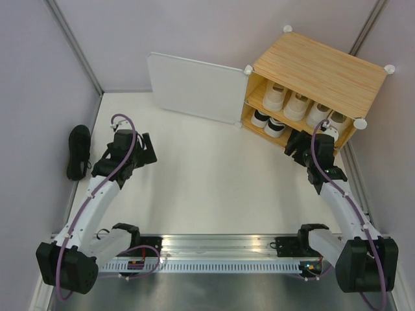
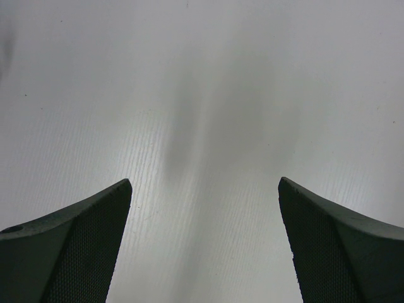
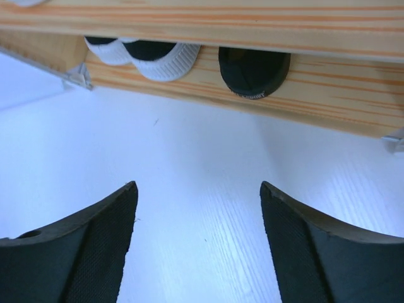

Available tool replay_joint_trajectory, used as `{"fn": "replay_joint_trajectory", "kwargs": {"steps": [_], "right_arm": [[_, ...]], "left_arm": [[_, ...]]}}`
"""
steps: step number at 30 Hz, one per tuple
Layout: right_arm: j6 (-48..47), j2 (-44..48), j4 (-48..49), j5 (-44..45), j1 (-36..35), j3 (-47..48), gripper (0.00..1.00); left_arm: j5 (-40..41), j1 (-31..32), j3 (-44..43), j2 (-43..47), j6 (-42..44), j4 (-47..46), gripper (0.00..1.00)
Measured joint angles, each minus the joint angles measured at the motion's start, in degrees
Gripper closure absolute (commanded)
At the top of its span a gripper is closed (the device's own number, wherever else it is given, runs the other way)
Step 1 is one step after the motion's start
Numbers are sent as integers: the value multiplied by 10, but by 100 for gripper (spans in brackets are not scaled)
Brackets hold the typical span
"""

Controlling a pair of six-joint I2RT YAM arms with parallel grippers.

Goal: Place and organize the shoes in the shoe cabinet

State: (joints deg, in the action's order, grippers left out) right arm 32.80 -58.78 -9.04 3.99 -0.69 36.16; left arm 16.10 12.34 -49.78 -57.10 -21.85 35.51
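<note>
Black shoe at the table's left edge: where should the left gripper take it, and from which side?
Probably across its narrow middle, coming from above. The black shoe lies lengthwise along the table edge beside the wall, so a side approach looks cramped; its width should fit the open left gripper.

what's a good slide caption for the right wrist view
Open jaws over the white table, facing the shoe cabinet, where a black shoe sits beside two white-soled shoes.

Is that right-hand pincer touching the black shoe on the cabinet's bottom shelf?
Apart. The right wrist view shows bare white table between the open right pincer and the black shoe, which sits in the shoe cabinet.
</note>
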Motion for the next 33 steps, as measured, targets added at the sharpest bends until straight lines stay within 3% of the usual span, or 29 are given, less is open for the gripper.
{"fn": "replay_joint_trajectory", "kwargs": {"steps": [5,14,17,24,33], "right_arm": [[-32,74,-95,-39,0,20,2],[-53,164,-144,-91,-41,28,2],[-57,179,-146,-95,-78,21,2],[-56,218,-141,-104,-170,-40,2],[-45,260,-141,-129,-219,-87,2]], "left_arm": [[2,0,0,-18,0,0,0],[58,-11,-4,-81,-2,10,0],[88,-57,-18,-116,-8,16,0],[157,-229,-45,-190,-47,16,0],[258,-264,-69,-263,-78,10,9]]}}
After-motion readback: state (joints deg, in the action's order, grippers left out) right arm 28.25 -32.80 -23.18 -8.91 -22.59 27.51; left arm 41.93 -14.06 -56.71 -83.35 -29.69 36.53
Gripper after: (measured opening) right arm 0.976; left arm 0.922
